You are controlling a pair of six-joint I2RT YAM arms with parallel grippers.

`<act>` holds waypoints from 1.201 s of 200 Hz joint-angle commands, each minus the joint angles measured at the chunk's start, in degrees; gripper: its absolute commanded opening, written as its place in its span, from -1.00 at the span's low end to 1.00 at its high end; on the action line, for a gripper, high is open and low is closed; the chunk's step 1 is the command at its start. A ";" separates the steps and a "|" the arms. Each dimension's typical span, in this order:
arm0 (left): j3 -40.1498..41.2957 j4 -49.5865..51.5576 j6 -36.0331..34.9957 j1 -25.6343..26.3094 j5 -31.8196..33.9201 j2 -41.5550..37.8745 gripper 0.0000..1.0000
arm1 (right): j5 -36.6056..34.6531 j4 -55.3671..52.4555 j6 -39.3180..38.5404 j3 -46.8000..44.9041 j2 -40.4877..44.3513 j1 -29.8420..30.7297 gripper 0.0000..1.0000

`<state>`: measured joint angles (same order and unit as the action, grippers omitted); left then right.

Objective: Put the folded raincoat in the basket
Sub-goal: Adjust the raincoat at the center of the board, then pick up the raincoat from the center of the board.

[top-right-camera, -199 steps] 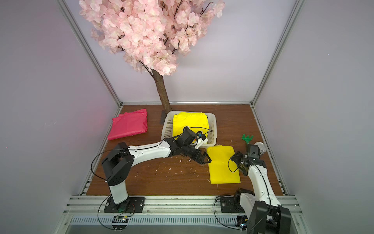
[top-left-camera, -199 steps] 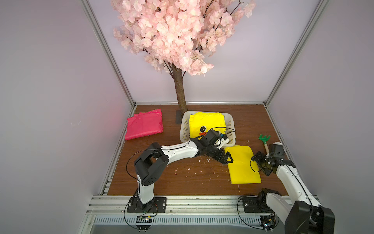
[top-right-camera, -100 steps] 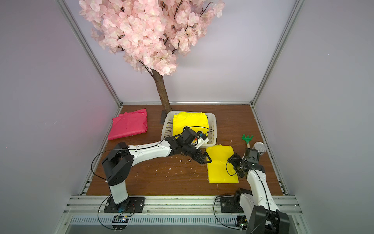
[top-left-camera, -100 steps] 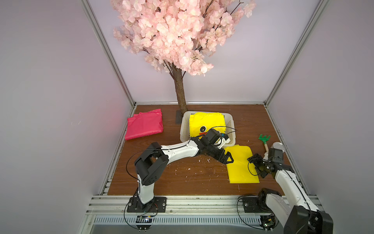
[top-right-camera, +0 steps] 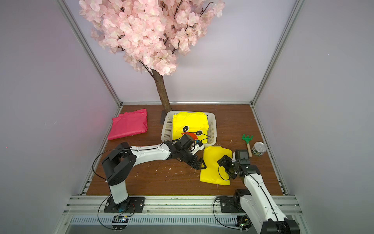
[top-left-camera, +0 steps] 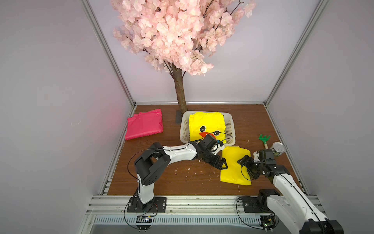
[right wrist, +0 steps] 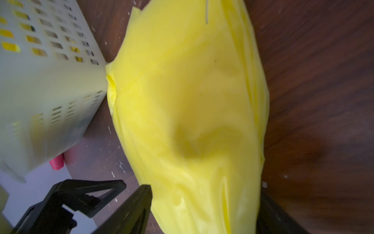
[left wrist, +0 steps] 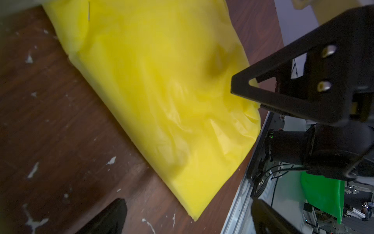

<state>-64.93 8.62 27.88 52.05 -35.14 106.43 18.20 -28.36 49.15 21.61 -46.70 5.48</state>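
The folded raincoat [top-left-camera: 232, 172] to be stowed, plain yellow, lies flat on the worktop [top-left-camera: 182, 179], not yet lifted. It sits just in front of the white perforated basket [top-left-camera: 184, 129], and the right wrist view shows its far corner up against the basket's near wall. The left gripper [top-left-camera: 220, 164] hangs low at the edge nearest its own arm with its fingers [left wrist: 113, 214] wide apart and nothing between them. The right gripper [top-left-camera: 245, 168] reaches over the opposite edge. Its fingers [right wrist: 139, 202] are also apart, straddling the yellow film rather than clamped on it; whether they touch it I cannot tell. Flanking it from both sides looks sensible: the plastic is limp and slick, and a pinch from one side alone would likely let the folds spill open. A duck-faced yellow raincoat [top-left-camera: 206, 123] already fills the basket floor, so this one must go on top of it.

The worktop is dark wood-grain board, scuffed and flecked with white scraps. A folded pink raincoat [top-left-camera: 143, 126] rests well off to the left. A green toy rake [top-left-camera: 264, 138] and a tin can [top-left-camera: 277, 149] stand by the right edge, close behind the right arm. An artificial blossom tree [top-left-camera: 180, 91] rises just behind the basket. Pale lilac walls in aluminium framing close the cell in.
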 commanded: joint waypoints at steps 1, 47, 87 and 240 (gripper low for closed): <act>0.84 -2.81 2.59 -1.66 -1.38 -1.71 1.00 | -6.10 -3.33 1.07 1.47 1.84 1.12 0.62; -1.05 -4.78 5.97 -2.06 -1.99 0.41 0.99 | -13.80 -5.41 -0.35 0.37 2.70 1.03 0.58; -2.05 -4.60 8.36 -2.04 -2.12 2.34 0.94 | -11.76 -2.14 -1.10 -1.40 1.20 1.03 0.39; 3.98 0.43 3.51 0.06 5.38 -1.54 0.92 | -9.35 -2.58 -2.17 -0.96 4.70 1.03 0.23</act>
<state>-66.06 2.26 33.10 51.40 -35.14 108.84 7.92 -30.30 47.97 19.29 -42.94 6.37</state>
